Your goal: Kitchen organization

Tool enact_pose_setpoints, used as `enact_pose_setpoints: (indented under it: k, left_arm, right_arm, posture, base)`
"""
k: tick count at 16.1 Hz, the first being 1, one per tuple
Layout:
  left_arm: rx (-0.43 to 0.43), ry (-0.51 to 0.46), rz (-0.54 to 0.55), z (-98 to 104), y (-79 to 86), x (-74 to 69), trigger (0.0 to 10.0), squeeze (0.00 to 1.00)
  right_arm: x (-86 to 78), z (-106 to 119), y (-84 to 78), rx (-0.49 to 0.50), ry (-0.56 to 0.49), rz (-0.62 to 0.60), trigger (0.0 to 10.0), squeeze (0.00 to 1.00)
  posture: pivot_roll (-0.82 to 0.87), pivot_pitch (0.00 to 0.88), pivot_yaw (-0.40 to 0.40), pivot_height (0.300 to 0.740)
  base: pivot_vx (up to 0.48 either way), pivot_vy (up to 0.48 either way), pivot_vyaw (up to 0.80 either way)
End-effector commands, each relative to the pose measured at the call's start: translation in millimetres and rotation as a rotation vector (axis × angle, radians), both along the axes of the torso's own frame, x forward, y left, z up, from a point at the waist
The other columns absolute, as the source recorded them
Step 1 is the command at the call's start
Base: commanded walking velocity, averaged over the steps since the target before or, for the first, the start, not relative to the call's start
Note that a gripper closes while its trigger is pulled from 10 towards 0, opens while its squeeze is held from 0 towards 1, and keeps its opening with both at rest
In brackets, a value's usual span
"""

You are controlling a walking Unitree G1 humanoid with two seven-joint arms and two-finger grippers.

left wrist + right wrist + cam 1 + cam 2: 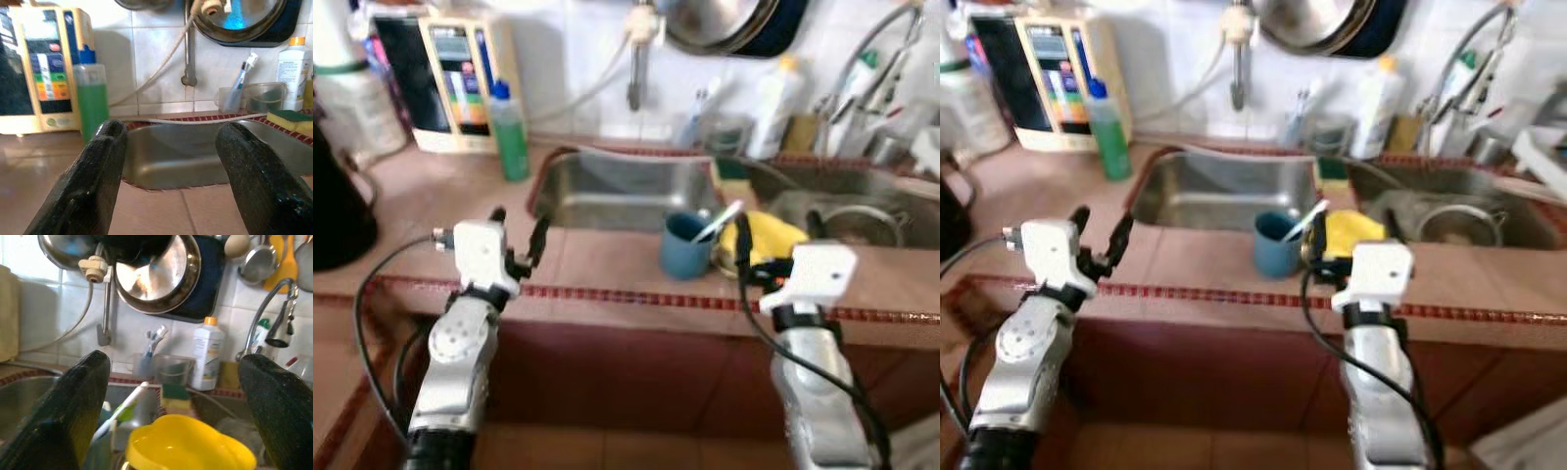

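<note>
While both arms are raised over the front edge of the tiled surface [607,259], nothing is gripped: the left claw [519,235] has its fingers spread apart on the near left side of the steel sink [617,191], and the right claw [171,396] is released too, its fingers wide and framing the yellow bowl-like dish [188,445]. That dish [769,235] sits just right of the sink's near corner, touching or almost touching a blue cup [687,247] that holds a white utensil [720,220], possibly a toothbrush. A green bottle [512,132] stands at the sink's far left corner, and a water-filter box [460,83] sits further left against the wall. Behind the sink are a white bottle [773,93] and a small holder [230,98]; a second basin [852,211] lies to its right.

Judging by the aim, the yellow dish looks like the next pick. The risk is the crowding: a closing finger could catch the cup or the leaning utensil and tip it into the sink or off the front edge. The dish's smooth rim may also slip from a shallow pinch
</note>
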State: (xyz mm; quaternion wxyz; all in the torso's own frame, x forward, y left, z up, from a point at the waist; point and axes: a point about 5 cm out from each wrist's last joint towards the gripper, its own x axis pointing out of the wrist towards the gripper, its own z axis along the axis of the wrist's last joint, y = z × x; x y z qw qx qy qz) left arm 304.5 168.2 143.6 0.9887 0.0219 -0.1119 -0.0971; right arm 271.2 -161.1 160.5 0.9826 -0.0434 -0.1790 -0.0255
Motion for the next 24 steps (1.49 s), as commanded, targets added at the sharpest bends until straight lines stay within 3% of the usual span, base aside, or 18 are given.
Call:
enact_pose_setpoints:
  k: [1, 8, 10, 13, 17, 18, 23, 24]
  left_arm:
    - [0.041, -0.024, -0.041, 6, -10.1, 1.8, 10.0, 0.0]
    - [0.212, 0.016, -0.132, 5, -34.2, 10.7, 10.0, 0.0]
    - [0.179, 0.105, -0.14, 9, -41.6, 21.1, 10.0, 0.0]
    - [0.159, 0.13, -0.199, 18, -50.7, 22.5, 10.0, 0.0]
    - [0.187, 0.094, -0.191, 23, -51.8, 17.2, 10.0, 0.0]
    - [0.196, 0.094, -0.188, 22, -53.9, 15.1, 10.0, 0.0]
    - [0.191, 0.095, -0.19, 24, -56.6, 12.2, 10.0, 0.0]
    - [0.191, 0.096, -0.194, 24, -57.8, 10.2, 10.0, 0.0]
  right_arm:
    - [6.9, 6, -8.2, 0.007, -0.013, -0.015, 10.0, 0.0]
    - [33.9, 10, -26.2, 0.205, 0.031, -0.004, 10.0, 0.0]
    - [49.5, 12, -32.3, 0.279, 0.069, 0.009, 10.0, 0.0]
    - [63.1, 18, -30.7, 0.292, 0.1, 0.055, 10.0, 0.0]
    - [75.7, 30, -23.1, 0.365, 0.115, 0.158, 10.0, 0.0]
    - [79.8, 32, -20.2, 0.428, 0.129, 0.189, 10.0, 0.0]
    - [86.2, 21, -11.2, 0.5, 0.205, 0.223, 9.8, 0.0]
    - [86.2, 16, -7.3, 0.549, 0.232, 0.238, 4.6, 0.0]
  posture:
    - [-0.06, 0.0, 0.026, 0.74]
    - [-0.05, 0.01, 0.017, 0.74]
    - [-0.05, 0.022, 0.016, 0.74]
    - [-0.04, 0.033, 0.017, 0.74]
    - [-0.04, 0.039, 0.016, 0.74]
    - [-0.04, 0.041, 0.01, 0.74]
    - [-0.02, 0.037, 0.0, 0.74]
    - [-0.02, 0.035, -0.002, 0.74]
  base:
    - [0.0, 0.0, 0.0]
    - [0.0, 0.0, 0.0]
    - [0.0, 0.0, 0.0]
    - [0.0, 0.0, 0.0]
    - [0.0, 0.0, 0.0]
    - [0.0, 0.0, 0.0]
    - [0.0, 0.0, 0.0]
    - [0.0, 0.0, 0.0]
